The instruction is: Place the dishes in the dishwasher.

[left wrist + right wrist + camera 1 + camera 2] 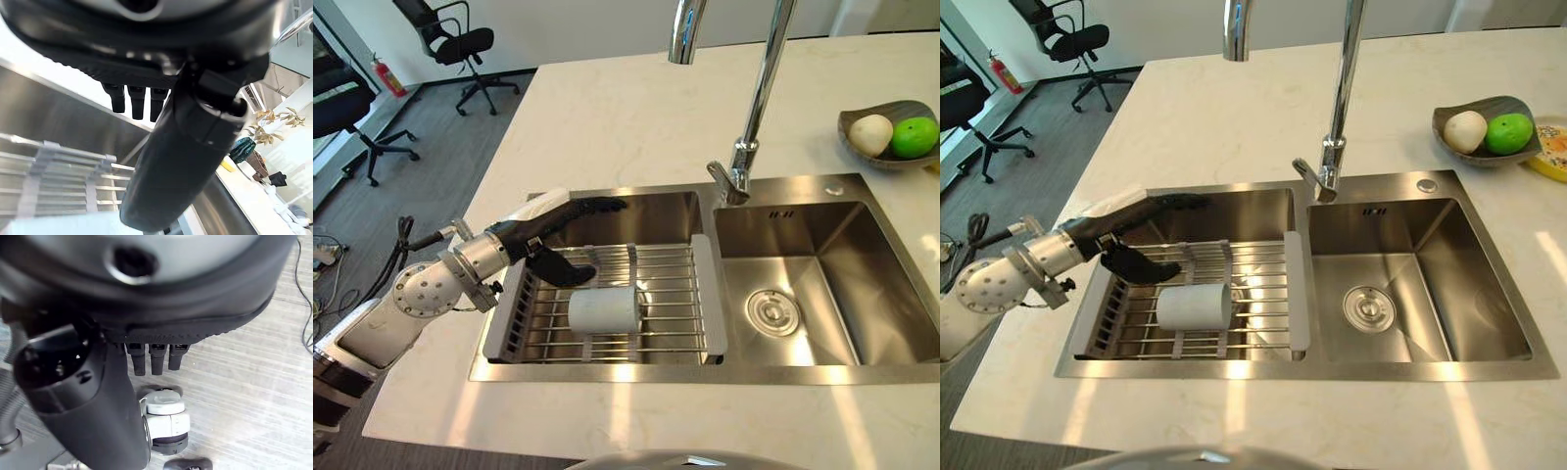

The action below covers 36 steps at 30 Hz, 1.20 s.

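Left robot hand (560,233) spread above sink (822,220); pale marble countertop (607,117).

Tap (759,88) spout and top of neck cut off by far edge. Yellow thing (1549,152) at far right cut by right edge, too little seen to name. Back part of rack (607,304) hidden under left hand (553,240). In right wrist view, right hand (146,308) fingers partly hidden behind palm. Chair (337,108) at far left cut by left edge.
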Tool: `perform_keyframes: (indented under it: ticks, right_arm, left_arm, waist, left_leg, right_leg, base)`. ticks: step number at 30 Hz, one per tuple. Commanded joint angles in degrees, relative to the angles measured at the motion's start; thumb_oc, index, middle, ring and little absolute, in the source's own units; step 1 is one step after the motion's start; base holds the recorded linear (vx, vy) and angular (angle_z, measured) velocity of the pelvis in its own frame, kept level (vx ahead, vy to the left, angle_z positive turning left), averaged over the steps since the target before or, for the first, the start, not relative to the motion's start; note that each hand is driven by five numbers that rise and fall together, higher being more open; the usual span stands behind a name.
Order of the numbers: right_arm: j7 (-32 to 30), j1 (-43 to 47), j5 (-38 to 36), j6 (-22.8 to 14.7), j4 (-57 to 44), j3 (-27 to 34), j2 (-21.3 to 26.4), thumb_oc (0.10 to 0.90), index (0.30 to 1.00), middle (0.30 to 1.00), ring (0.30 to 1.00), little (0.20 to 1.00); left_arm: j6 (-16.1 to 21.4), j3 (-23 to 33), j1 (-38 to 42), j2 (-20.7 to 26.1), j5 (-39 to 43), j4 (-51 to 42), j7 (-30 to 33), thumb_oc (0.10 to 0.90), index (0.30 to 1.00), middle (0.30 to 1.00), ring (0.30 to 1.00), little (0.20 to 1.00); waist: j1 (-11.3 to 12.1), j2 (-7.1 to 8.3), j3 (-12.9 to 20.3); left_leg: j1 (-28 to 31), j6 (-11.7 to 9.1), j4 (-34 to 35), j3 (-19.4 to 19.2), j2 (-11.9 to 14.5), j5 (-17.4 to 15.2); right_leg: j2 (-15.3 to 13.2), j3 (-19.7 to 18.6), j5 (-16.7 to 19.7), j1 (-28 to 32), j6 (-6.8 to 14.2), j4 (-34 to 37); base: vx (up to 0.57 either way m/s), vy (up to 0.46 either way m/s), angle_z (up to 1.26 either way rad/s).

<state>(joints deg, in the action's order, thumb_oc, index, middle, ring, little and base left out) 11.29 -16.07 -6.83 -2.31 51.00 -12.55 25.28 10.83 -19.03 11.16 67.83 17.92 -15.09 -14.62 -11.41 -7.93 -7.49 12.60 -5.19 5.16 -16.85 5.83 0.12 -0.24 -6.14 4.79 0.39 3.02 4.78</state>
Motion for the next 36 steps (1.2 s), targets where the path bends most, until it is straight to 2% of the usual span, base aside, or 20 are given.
perform_keyframes:
  ticks: [1,5,6,7,8,9,10,19,23,26,36]
  right_arm:
    - [1.6,0.1,-0.1,-0.6,-0.5,-3.5,-1.7,0.800,0.900,0.900,0.900,0.900]
    - [1.7,1.3,0.1,-0.3,0.3,-4.3,-1.6,0.800,0.900,0.900,0.900,0.900]
    - [-1.3,12.5,-0.2,0.8,11.3,-8.8,-6.7,0.800,0.900,0.900,0.900,0.900]
    - [-1.2,12.2,-0.2,0.9,11.1,-8.8,-6.5,0.800,0.900,0.900,0.900,0.900]
    - [-0.9,12.5,-0.7,0.8,11.1,-7.9,-5.3,0.800,0.900,0.900,0.900,0.900]
    - [-1.2,13.7,-2.2,1.1,11.3,-8.0,-6.6,0.800,0.900,0.900,0.900,0.900]
    - [-1.8,14.1,-2.6,1.2,11.5,-8.5,-7.2,0.800,0.900,0.900,0.900,0.900]
    - [-1.2,12.5,-2.8,1.2,10.4,-8.7,-6.8,0.800,0.900,0.900,0.900,0.900]
    - [-1.2,12.5,-2.8,1.2,10.3,-8.7,-6.7,0.800,0.900,0.900,0.900,0.900]
    - [-1.2,11.6,-2.0,1.3,9.7,-7.7,-5.7,0.800,0.900,0.900,0.900,0.900]
    - [-1.5,11.5,-1.0,1.4,9.5,-6.6,-5.3,0.800,0.900,0.900,0.900,0.900]
  left_arm:
    - [0.9,0.5,6.0,1.6,6.7,-2.6,-1.1,0.800,0.900,0.900,0.900,0.900]
    - [-0.3,-2.1,7.1,2.4,9.3,-3.7,-3.3,0.800,0.900,0.900,0.900,0.900]
    - [-2.9,-7.3,10.0,-3.5,8.6,-3.4,-3.2,0.800,0.900,0.900,0.900,0.900]
    - [-3.0,-7.2,9.7,-3.6,8.6,-3.7,-3.2,0.800,0.900,0.900,0.900,0.900]
    - [-1.5,-7.3,10.1,-1.0,11.1,-4.7,-4.6,0.800,0.900,0.900,0.900,0.900]
    - [-1.5,-9.5,12.1,1.7,11.3,-4.0,-5.0,0.800,0.900,0.900,0.900,0.900]
    - [-1.6,-10.6,13.3,1.5,11.1,-3.6,-5.3,0.800,0.900,0.900,0.900,0.900]
    - [-0.9,-11.5,12.3,-4.7,4.0,0.6,-3.4,0.800,0.900,0.900,0.900,0.900]
    - [-0.9,-11.5,12.3,-4.7,4.0,0.6,-3.4,0.800,0.900,0.900,0.900,0.900]
    - [-0.2,-10.1,8.9,-11.5,-4.8,5.2,-1.4,0.800,0.900,0.900,0.900,0.900]
    - [0.1,-12.1,7.7,-16.4,-18.2,13.6,0.4,0.800,0.900,0.900,0.900,0.900]
  waist:
    - [-0.8,1.94,2.2]
    - [-0.7,1.62,2.2]
    - [2.2,1.06,2.7]
    - [2.2,0.92,2.9]
    - [2.0,0.75,3.1]
    - [2.0,0.61,3.3]
    - [2.0,0.61,3.3]
    - [1.7,1.36,3.2]
    - [1.7,1.33,3.2]
    - [1.5,2.14,3.2]
    - [0.7,2.29,3.1]
  left_leg:
    - [-6.4,-0.1,-0.2,1.8,-2.7,1.0]
    - [-6.5,-0.2,-0.2,1.9,-2.7,1.1]
    - [-6.6,0.1,-0.2,3.1,-2.9,1.1]
    - [-6.6,0.1,-0.2,3.1,-2.9,1.1]
    - [-6.6,0.0,-0.2,3.0,-2.8,1.1]
    - [-6.5,0.0,-0.2,3.0,-2.8,1.0]
    - [-6.5,-0.1,-0.2,3.0,-2.8,0.9]
    - [-6.5,-0.1,-0.2,3.3,-2.8,0.6]
    - [-6.5,-0.1,-0.2,3.3,-2.8,0.6]
    - [-6.7,0.0,-0.2,3.5,-2.7,0.3]
    - [-6.5,0.1,-0.2,3.1,-2.7,-0.1]
  right_leg:
    - [-2.6,1.2,-3.0,4.7,6.5,0.2]
    - [-2.6,1.3,-3.0,4.7,6.5,0.2]
    - [-2.9,2.1,-3.5,5.3,6.4,0.2]
    - [-2.9,2.1,-3.5,5.3,6.4,0.2]
    - [-2.9,2.2,-3.6,5.4,6.3,0.2]
    - [-2.8,2.3,-3.5,5.4,6.3,0.2]
    - [-2.8,2.3,-3.6,5.4,6.3,0.2]
    - [-3.0,2.8,-3.6,5.6,6.4,0.2]
    - [-3.0,2.8,-3.6,5.5,6.4,0.2]
    - [-3.1,2.9,-3.7,5.2,6.4,0.2]
    - [-3.0,2.4,-3.9,5.2,6.4,0.2]
  base:
    - [0.01,-0.033,0.08]
    - [0.01,-0.017,0.08]
    - [0.04,-0.002,0.07]
    - [0.05,-0.009,0.02]
    - [0.02,-0.028,0.25]
    - [0.03,-0.032,0.22]
    - [0.02,-0.032,0.25]
    - [0.00,-0.008,-0.03]
    - [0.00,0.000,0.00]
    - [0.01,-0.005,0.01]
    - [0.00,-0.001,0.00]
